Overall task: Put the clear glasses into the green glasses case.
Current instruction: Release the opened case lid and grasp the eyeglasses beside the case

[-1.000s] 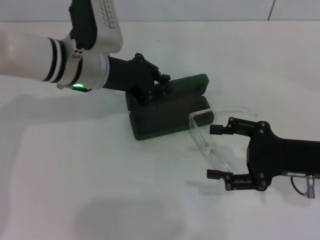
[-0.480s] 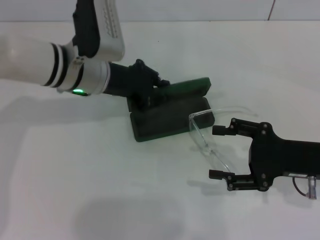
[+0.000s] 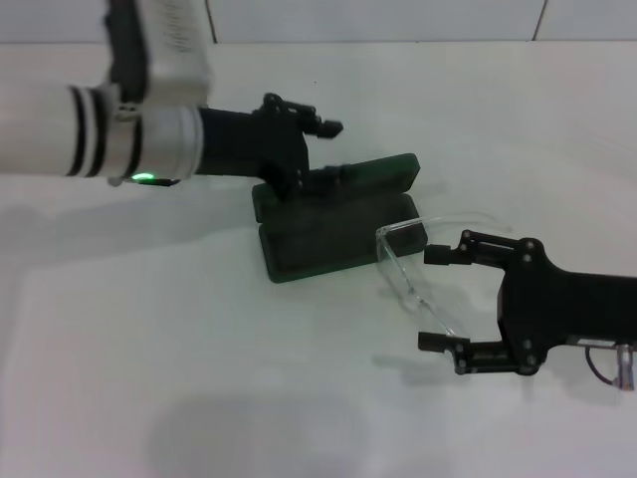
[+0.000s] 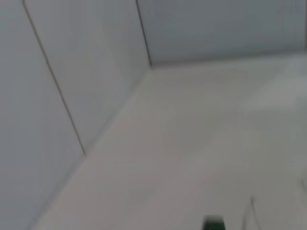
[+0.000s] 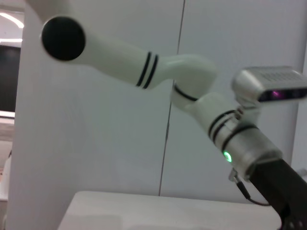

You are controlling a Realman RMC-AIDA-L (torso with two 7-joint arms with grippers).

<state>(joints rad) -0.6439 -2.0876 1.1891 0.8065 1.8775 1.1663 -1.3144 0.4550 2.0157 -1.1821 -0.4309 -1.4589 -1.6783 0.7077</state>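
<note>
The green glasses case [image 3: 318, 239] lies open in the middle of the white table in the head view, its lid [image 3: 383, 171] tipped back behind the base. My left gripper [image 3: 331, 150] hovers over the lid's left part, open, with one finger above the lid and one close to its edge. The clear glasses [image 3: 396, 267] lie on the table at the case's right end, one corner resting against the base. My right gripper [image 3: 435, 299] is open just right of them, both fingertips near their front frame. A sliver of the case [image 4: 213, 224] shows in the left wrist view.
The white table [image 3: 199, 378] stretches wide in front and to the left of the case. A tiled wall runs along the back edge. The right wrist view shows my left arm [image 5: 211, 115] against that wall.
My left gripper has let go of the case lid: its fingers have spread and lifted slightly. The lid stays open. My right gripper has barely shifted beside the glasses.
</note>
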